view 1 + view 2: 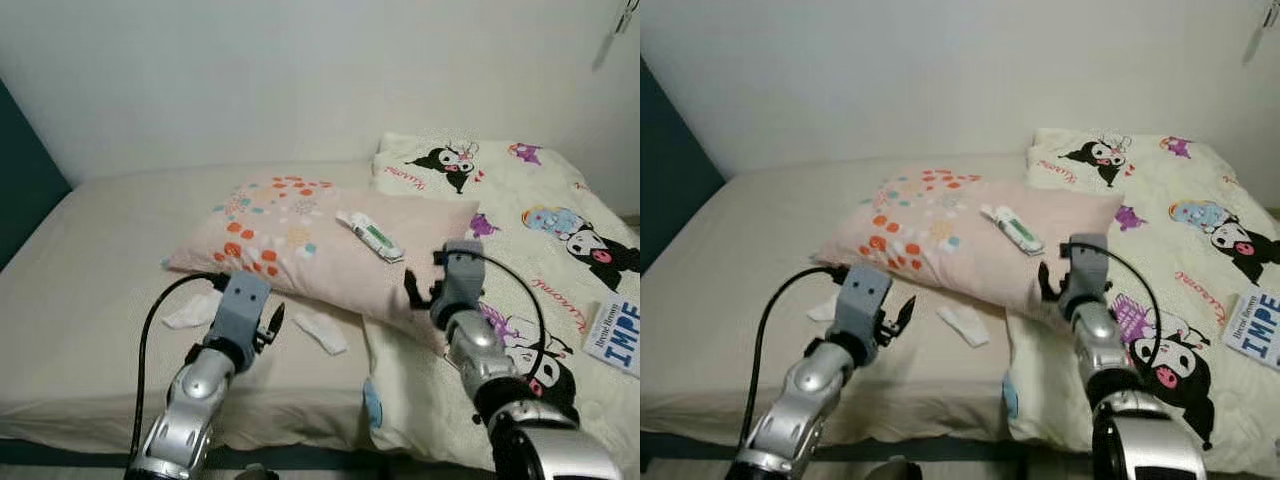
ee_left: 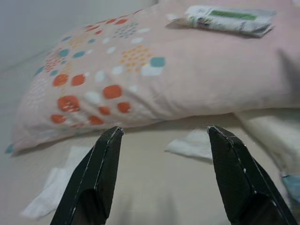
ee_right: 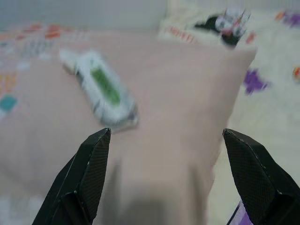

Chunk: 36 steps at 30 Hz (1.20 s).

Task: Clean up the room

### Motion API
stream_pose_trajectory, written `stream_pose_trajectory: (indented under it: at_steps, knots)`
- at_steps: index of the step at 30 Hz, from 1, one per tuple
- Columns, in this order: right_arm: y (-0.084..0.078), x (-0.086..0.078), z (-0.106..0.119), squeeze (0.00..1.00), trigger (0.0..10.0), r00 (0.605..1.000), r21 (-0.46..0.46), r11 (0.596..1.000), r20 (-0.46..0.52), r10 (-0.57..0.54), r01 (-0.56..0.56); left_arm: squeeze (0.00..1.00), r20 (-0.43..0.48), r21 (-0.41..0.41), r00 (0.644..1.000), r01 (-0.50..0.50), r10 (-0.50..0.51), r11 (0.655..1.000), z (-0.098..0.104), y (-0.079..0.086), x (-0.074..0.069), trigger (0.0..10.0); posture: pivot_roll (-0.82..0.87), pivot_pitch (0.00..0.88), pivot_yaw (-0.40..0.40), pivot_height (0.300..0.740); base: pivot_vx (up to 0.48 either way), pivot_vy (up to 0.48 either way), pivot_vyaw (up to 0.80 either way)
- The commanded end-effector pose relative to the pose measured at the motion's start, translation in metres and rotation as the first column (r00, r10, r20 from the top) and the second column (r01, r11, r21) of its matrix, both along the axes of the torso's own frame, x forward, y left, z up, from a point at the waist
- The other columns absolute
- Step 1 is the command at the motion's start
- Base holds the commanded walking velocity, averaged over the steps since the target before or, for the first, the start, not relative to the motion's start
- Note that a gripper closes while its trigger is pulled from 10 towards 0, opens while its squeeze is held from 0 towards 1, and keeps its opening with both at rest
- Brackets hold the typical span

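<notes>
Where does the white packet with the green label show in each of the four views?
Left eye view: packet lies on the pink pillow, right of centre.
Right eye view: packet on the pillow, at centre.
Left wrist view: packet at the top right, beyond the open left pincer.
Right wrist view: packet, blurred, ahead of the open right pincer.
Shared landmark: the pink pillow under it.
</notes>
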State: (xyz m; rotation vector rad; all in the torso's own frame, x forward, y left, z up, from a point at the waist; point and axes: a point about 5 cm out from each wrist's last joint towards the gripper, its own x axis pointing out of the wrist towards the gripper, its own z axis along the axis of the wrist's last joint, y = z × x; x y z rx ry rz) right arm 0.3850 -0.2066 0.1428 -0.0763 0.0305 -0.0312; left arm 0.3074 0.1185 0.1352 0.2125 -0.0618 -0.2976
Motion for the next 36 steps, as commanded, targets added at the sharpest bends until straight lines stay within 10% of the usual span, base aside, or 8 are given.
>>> stream_pose_trajectory:
  at_steps: [1,14,15,16,17,36]
  knots:
    - [0.003,0.001,-0.003,1.00,10.0,0.999,-0.024,1.000,-0.035,0.019,-0.019,0.00,0.011,0.012,0.999,0.041,-0.041,0.999,0.001,0.001,0.001,10.0,0.08,0.210,0.024,0.646,0.000,0.000,0.00]
    - [-0.002,0.012,0.021,1.00,10.0,0.998,-0.070,0.997,-0.056,0.036,-0.040,0.00,0.088,0.005,0.976,0.201,-0.200,0.980,0.036,-0.013,0.001,10.0,0.14,0.339,-0.003,0.646,0.000,0.000,0.00]
    - [-0.004,0.015,0.027,0.73,10.0,0.998,-0.078,0.996,-0.062,0.027,-0.031,0.00,0.114,-0.003,0.965,0.237,-0.235,0.972,0.047,-0.019,-0.003,10.0,0.17,0.392,0.002,0.646,0.000,0.000,0.00]
    - [-0.004,0.015,0.027,0.73,10.0,0.998,-0.078,0.996,-0.062,0.027,-0.031,0.00,0.114,-0.003,0.965,0.237,-0.235,0.972,0.047,-0.019,-0.003,10.0,0.17,0.392,0.002,0.646,0.000,0.000,0.00]
    - [-0.005,0.018,0.034,0.00,10.0,0.998,-0.086,0.996,-0.059,0.021,-0.026,0.00,0.138,-0.016,0.955,0.267,-0.262,0.964,0.056,-0.024,-0.009,10.0,0.19,0.412,0.007,0.646,0.000,0.000,0.00]
    - [-0.006,0.027,0.065,0.00,10.0,1.000,-0.050,0.999,-0.008,-0.011,0.011,0.00,0.203,-0.051,0.940,0.288,-0.273,0.956,0.087,-0.023,-0.041,10.0,0.31,0.440,0.038,0.646,0.000,0.000,0.00]
